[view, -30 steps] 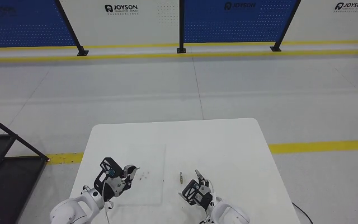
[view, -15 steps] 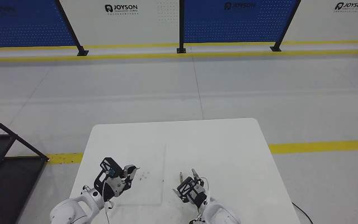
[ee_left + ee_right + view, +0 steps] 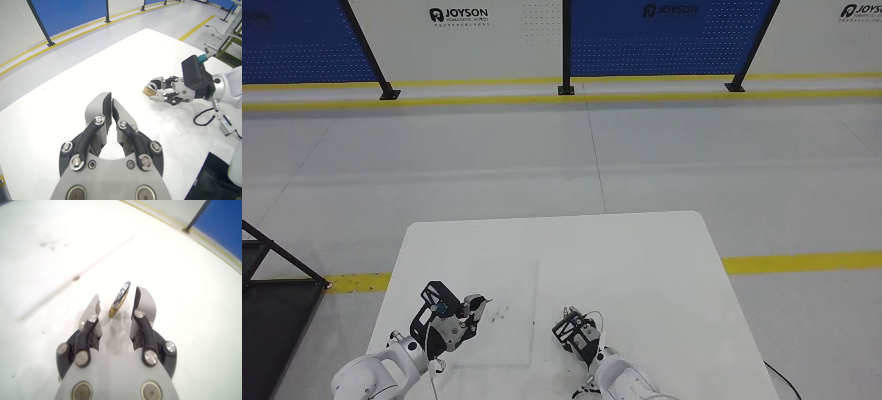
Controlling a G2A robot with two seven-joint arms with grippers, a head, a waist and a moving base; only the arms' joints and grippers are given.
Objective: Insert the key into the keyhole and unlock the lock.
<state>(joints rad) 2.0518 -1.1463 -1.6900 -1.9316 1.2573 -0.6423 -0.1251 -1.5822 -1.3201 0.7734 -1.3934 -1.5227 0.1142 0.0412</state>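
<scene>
Early yet | our right hand (image 3: 155, 89) open astride lock (image 3: 118, 301), ungripped; left hand (image 3: 112, 99) pinched shut, contents we cannot tell | insertion pending

One brass padlock (image 3: 150, 91), one white bench (image 3: 642, 260). Two grippers are counted over the bench top: the left gripper (image 3: 112, 102) and the right gripper (image 3: 117, 297). One small grey box (image 3: 226, 126), on one cable, completes the tally.
</scene>
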